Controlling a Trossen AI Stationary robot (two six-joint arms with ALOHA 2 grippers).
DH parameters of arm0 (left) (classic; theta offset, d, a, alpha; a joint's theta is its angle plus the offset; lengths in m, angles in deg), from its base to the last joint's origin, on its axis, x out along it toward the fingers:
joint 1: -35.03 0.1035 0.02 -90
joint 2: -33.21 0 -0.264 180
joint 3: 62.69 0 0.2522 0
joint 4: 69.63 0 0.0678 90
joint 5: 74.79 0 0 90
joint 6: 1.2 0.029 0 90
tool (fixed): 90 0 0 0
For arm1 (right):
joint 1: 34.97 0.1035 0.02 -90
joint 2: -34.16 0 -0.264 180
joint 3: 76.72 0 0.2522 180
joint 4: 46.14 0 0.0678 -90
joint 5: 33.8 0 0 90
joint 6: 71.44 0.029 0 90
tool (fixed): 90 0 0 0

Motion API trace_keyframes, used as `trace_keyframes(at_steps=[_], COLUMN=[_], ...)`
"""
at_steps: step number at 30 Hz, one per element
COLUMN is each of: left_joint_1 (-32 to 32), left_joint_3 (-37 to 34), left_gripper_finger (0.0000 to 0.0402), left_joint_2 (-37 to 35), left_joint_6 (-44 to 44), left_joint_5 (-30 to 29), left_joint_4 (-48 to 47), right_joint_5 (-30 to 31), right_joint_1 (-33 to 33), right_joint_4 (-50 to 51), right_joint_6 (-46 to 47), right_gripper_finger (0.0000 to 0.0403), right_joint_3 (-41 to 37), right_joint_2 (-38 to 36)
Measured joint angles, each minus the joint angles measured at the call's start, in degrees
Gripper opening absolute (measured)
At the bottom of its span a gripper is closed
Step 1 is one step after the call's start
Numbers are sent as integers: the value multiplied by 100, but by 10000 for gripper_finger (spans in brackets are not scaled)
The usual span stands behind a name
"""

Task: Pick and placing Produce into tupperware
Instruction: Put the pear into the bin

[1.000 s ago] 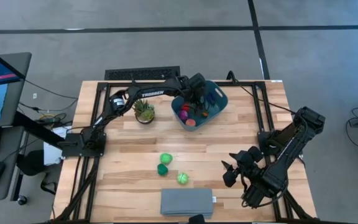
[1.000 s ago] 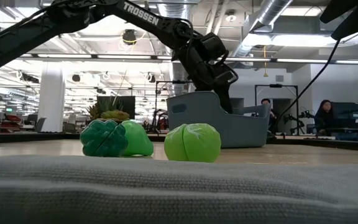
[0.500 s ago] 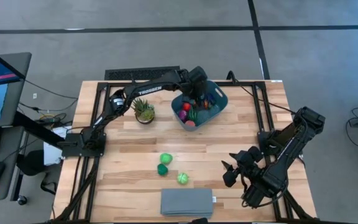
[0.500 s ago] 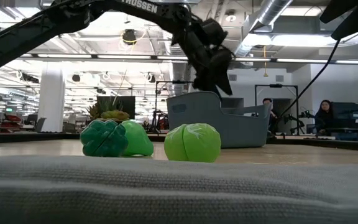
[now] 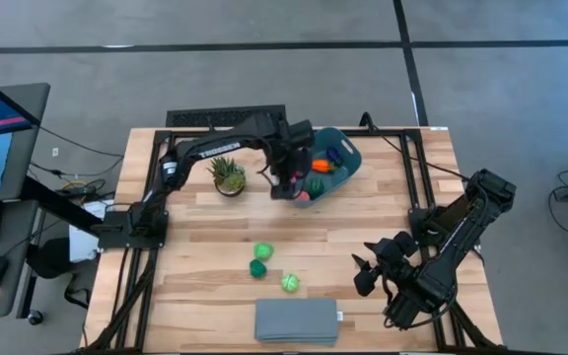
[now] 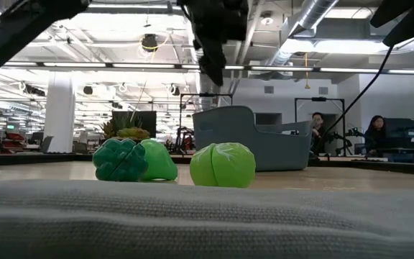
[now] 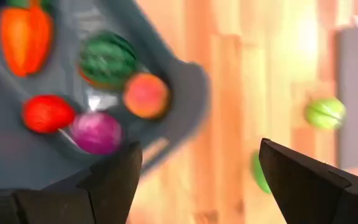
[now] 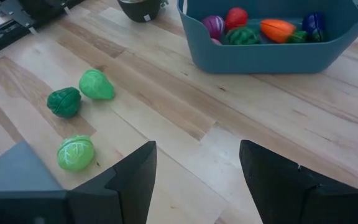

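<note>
Left claw (image 5: 282, 187) hangs wide and empty over the near rim of the teal tupperware (image 5: 348, 158), which holds several toys, while three green produce pieces (image 5: 262, 253) lie well nearer on the worktop (image 5: 363, 227); next: descend and grasp one.

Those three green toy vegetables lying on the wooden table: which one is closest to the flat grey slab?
The light green cabbage-like ball: it lies alone, nearest the grey slab, while the dark green toy and the other light green toy sit together farther off.
</note>
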Motion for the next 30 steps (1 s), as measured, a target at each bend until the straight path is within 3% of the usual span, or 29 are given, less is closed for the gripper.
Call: trace_keyframes(at_steps=[7,20,25,30], left_joint_1=[-486,-1245,-1625,-1860], left_joint_3=[0,-111,-1274,-3315], left_gripper_finger=[311,311,311,311], left_joint_2=[-475,-1177,-1974,-3228], left_joint_6=[-151,-714,-1071,-1378], left_joint_5=[-138,-922,-1692,-2257], left_joint_4=[-243,-680,66,1377], right_joint_5=[2,-23,-29,-14], right_joint_1=[0,11,11,11], right_joint_4=[0,-64,-86,-72], right_joint_6=[-4,7,7,7], right_gripper_finger=[255,255,255,255], right_joint_3=[0,0,0,0], right_joint_2=[0,0,0,0])
